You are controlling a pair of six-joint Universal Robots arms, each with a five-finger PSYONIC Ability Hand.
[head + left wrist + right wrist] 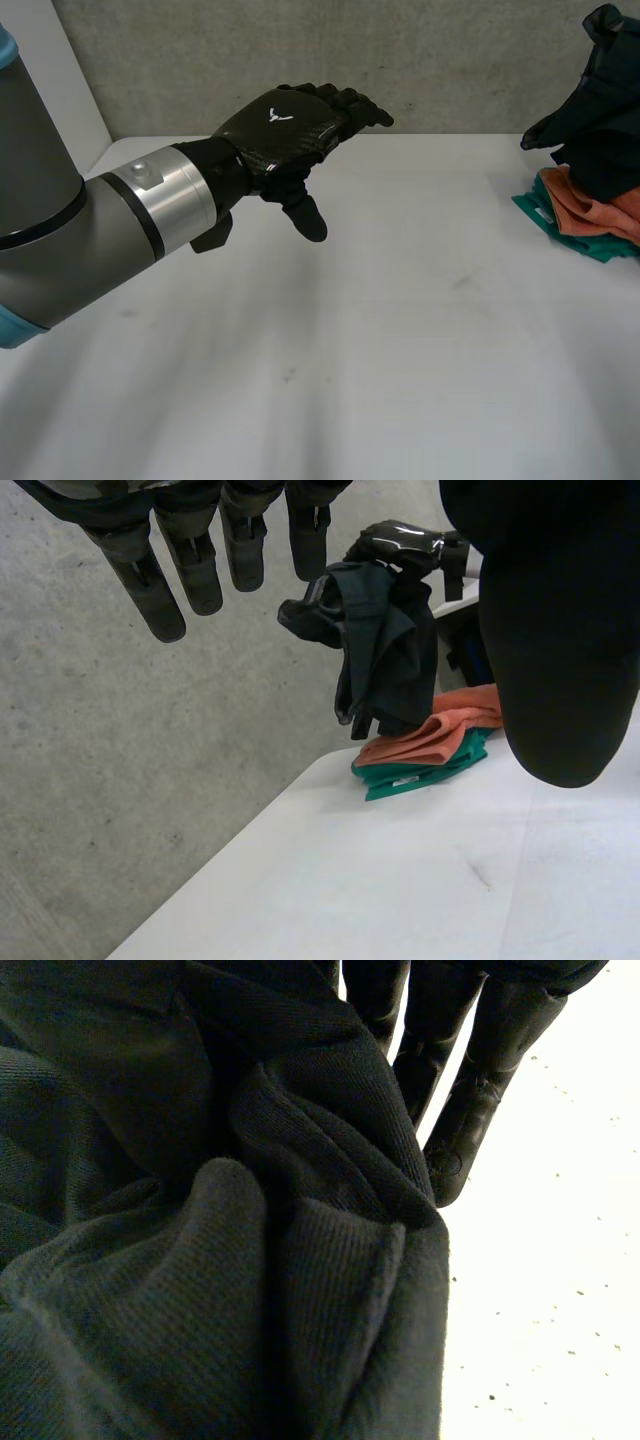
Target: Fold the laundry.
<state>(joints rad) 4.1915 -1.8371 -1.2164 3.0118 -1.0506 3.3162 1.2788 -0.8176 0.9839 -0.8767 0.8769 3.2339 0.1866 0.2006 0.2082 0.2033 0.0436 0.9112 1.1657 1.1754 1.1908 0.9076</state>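
My right hand [405,542] is shut on a dark grey garment [385,650] and holds it bunched in the air at the table's far right corner. The garment [600,130] hangs down over a small pile: a folded orange cloth [590,210] on top of a folded green cloth [560,228]. In the right wrist view the dark fabric [200,1210] is gathered against the palm, with the fingers [480,1070] curled beside it. My left hand [285,125] hovers open above the table's far left part, its fingers [190,570] straight and holding nothing.
The white table [380,350] stretches bare between the left hand and the pile. A grey concrete wall [430,50] runs behind its far edge. The orange cloth [430,735] and green cloth [420,770] lie close to that edge.
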